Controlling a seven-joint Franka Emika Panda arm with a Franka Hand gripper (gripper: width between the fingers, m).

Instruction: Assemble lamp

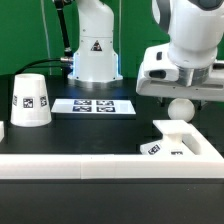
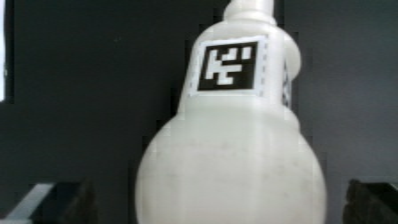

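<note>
The bulb (image 1: 180, 108) lies on its side behind the flat square base (image 1: 182, 146) at the exterior view's right, ball head toward that camera. Its stem is hidden behind the ball there. My gripper (image 1: 180, 92) is directly above the ball. In the wrist view the bulb (image 2: 231, 150) fills the frame, with its tag (image 2: 235, 65) on the stem. The dark fingers (image 2: 54, 200) stand on either side with a gap to the ball, so the gripper is open. The cone shade (image 1: 30, 101) stands at the exterior view's left.
The marker board (image 1: 93, 105) lies flat in the middle of the table. The robot's white pedestal (image 1: 93, 50) stands behind it. A white rail (image 1: 90, 166) runs along the front edge, with the base resting against it.
</note>
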